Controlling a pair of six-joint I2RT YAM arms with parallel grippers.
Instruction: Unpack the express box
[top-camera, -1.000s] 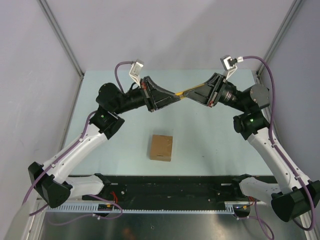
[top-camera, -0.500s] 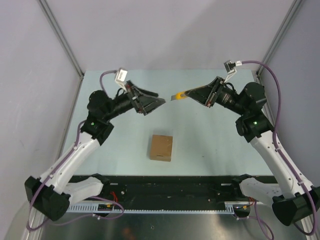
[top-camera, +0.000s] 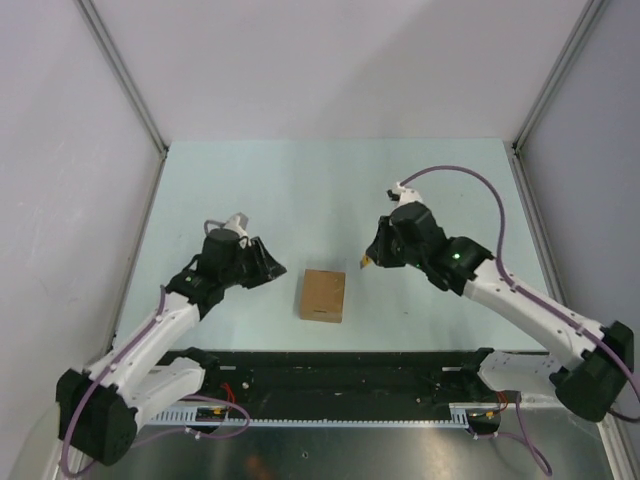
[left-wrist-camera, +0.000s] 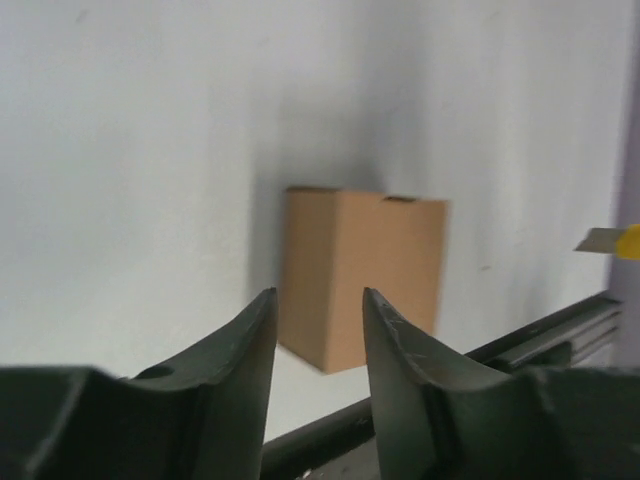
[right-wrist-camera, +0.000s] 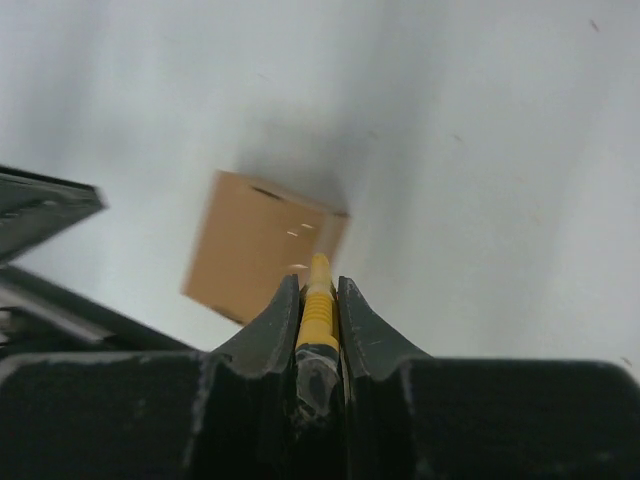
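**Operator:** Where does the job stand?

**Inspector:** At the approach to the cut, by my reading. The box (top-camera: 322, 295) sits shut on the table (top-camera: 300, 190), close to the near edge and between your two arms. No flap is raised and nothing has been taken out.

**Operator:** And the tools?

**Inspector:** Your right gripper (right-wrist-camera: 318, 285) is clamped on the knife (right-wrist-camera: 317, 310), blade forward. The tip hangs just off the box's right side, and I see no contact. Your left gripper (top-camera: 276, 268) has its fingers apart with nothing between them. It faces the box from the left, a little way off.

**Operator:** What does the next move need?

**Inspector:** You should steady the box first, or the blade is likely to push it along the table. Bring the left fingers onto it. Then lay the tip on the top seam and draw it along shallow. I cannot see the seam clearly from here, so confirm its line before you press.
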